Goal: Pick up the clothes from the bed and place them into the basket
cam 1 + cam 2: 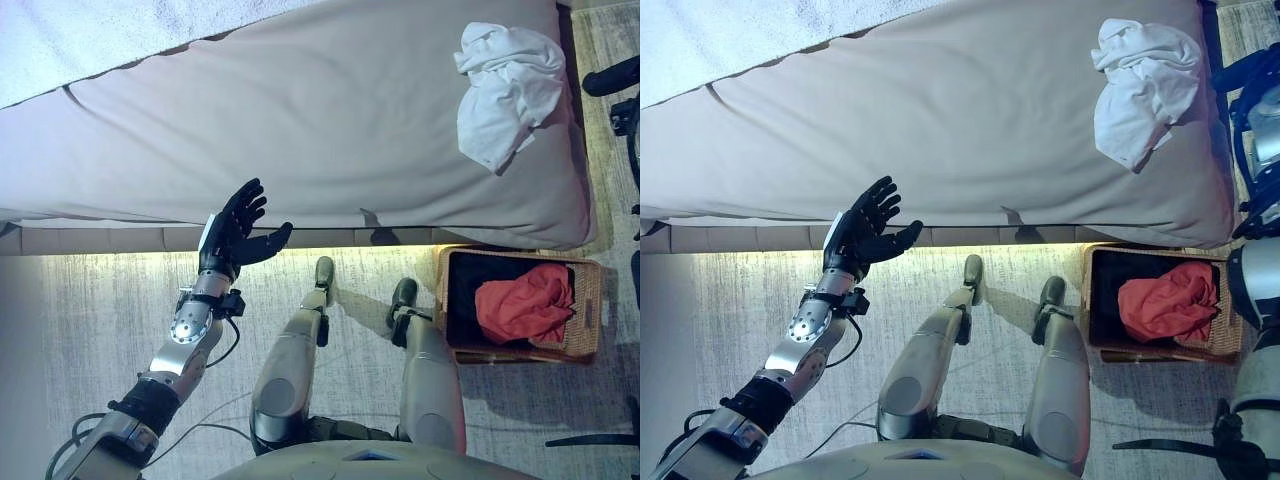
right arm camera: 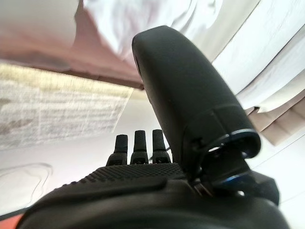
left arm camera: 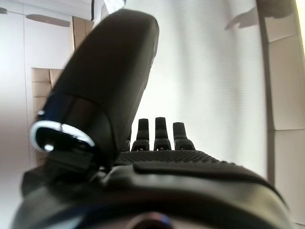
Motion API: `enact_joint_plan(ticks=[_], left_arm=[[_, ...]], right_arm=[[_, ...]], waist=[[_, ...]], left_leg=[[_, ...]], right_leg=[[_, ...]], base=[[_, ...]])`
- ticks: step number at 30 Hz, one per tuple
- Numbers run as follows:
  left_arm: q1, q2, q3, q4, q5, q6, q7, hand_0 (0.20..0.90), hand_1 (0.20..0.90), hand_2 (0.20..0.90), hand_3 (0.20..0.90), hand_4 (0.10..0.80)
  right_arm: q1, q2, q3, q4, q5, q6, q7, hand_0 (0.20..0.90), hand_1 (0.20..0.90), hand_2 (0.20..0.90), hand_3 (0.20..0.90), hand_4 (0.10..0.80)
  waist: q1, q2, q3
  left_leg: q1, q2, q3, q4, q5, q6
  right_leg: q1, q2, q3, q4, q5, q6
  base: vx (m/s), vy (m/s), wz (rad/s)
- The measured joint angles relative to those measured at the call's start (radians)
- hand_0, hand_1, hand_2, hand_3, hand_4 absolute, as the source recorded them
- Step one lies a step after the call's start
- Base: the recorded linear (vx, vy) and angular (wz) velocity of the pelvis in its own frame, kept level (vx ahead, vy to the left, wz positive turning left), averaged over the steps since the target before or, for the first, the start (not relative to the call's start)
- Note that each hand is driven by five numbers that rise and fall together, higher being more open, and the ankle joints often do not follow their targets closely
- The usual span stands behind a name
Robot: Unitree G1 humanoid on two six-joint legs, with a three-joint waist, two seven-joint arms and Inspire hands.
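A crumpled white garment [image 1: 510, 90] lies on the beige bed [image 1: 300, 120] near its right end. It also shows in the right wrist view [image 2: 152, 19]. A red garment [image 1: 525, 300] lies in the wicker basket [image 1: 592, 300] on the floor below that end of the bed. My left hand [image 1: 240, 232] is open and empty, raised in front of the bed's near edge, far left of the white garment. My right hand [image 2: 143, 181] is open and empty, with its fingers [image 2: 136, 143] straight. It shows dark at the right edge of the left eye view [image 1: 612, 76], beside the bed's right end.
A white textured blanket [image 1: 100, 30] covers the bed's far left part. A pale patterned rug [image 1: 100, 300] covers the floor in front of the bed. The basket has a dark lining [image 1: 465, 290].
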Motion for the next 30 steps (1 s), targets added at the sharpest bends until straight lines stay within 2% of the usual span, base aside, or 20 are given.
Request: enact_joint_plan(ticks=[11, 18, 20, 25, 29, 30], left_arm=[[0.001, 0.002, -0.038, -0.012, 0.0, 0.0, -0.026, 0.9, 0.9, 0.9, 0.9, 0.8], [0.019, 0.005, -0.053, -0.043, -0.001, -0.002, -0.017, 0.9, 0.9, 0.9, 0.9, 0.8], [0.022, 0.006, -0.054, -0.044, -0.002, -0.005, -0.013, 0.9, 0.9, 0.9, 0.9, 0.8], [0.049, 0.009, -0.049, -0.091, -0.001, -0.019, -0.009, 0.9, 0.9, 0.9, 0.9, 0.8], [0.049, 0.009, -0.048, -0.111, -0.001, -0.019, -0.002, 0.9, 0.9, 0.9, 0.9, 0.8], [0.048, 0.01, -0.048, -0.115, -0.001, -0.019, 0.001, 0.9, 0.9, 0.9, 0.9, 0.8]], right_arm=[[-0.017, 0.026, 0.009, -0.01, 0.045, 0.02, 0.0, 0.9, 0.9, 0.9, 0.9, 0.8], [-0.02, 0.051, 0.007, -0.049, 0.113, 0.024, -0.017, 0.9, 0.9, 0.9, 0.9, 0.8], [-0.028, 0.053, 0.002, -0.054, 0.114, 0.022, -0.033, 0.9, 0.9, 0.9, 0.9, 0.8], [-0.063, 0.044, 0.0, -0.08, 0.119, 0.021, -0.048, 0.9, 0.9, 0.9, 0.9, 0.8], [-0.089, 0.037, 0.0, -0.088, 0.134, 0.004, -0.048, 0.9, 0.9, 0.9, 0.9, 0.8], [-0.089, 0.036, 0.0, -0.086, 0.135, 0.001, -0.047, 0.808, 0.808, 0.808, 0.793, 0.693]], waist=[[0.004, 0.001, 0.001], [0.009, 0.001, 0.002], [0.011, 0.0, 0.002], [0.01, 0.0, 0.002], [0.01, 0.0, 0.002], [0.009, 0.0, 0.002]], left_leg=[[-0.183, -0.015, -0.041, 0.129, -0.013, -0.015], [-0.37, -0.015, -0.073, 0.271, -0.044, -0.022], [-0.415, -0.012, -0.084, 0.296, -0.052, -0.013], [-0.513, -0.01, -0.107, 0.363, -0.069, -0.021], [-0.581, -0.009, -0.118, 0.429, -0.081, -0.016], [-0.588, -0.009, -0.122, 0.441, -0.089, -0.022]], right_leg=[[-0.169, -0.024, -0.015, 0.154, -0.058, -0.035], [-0.333, -0.039, -0.029, 0.28, -0.097, -0.074], [-0.37, -0.036, -0.039, 0.302, -0.106, -0.073], [-0.45, -0.038, -0.049, 0.349, -0.121, -0.086], [-0.506, -0.038, -0.048, 0.391, -0.123, -0.087], [-0.51, -0.038, -0.05, 0.399, -0.127, -0.09]], base=[[0.029, -0.052, 0.14], [0.014, -0.063, 0.14], [0.022, -0.108, 0.13], [-0.005, -0.066, 0.06], [-0.005, -0.041, -0.01], [-0.003, -0.058, 0.02]])
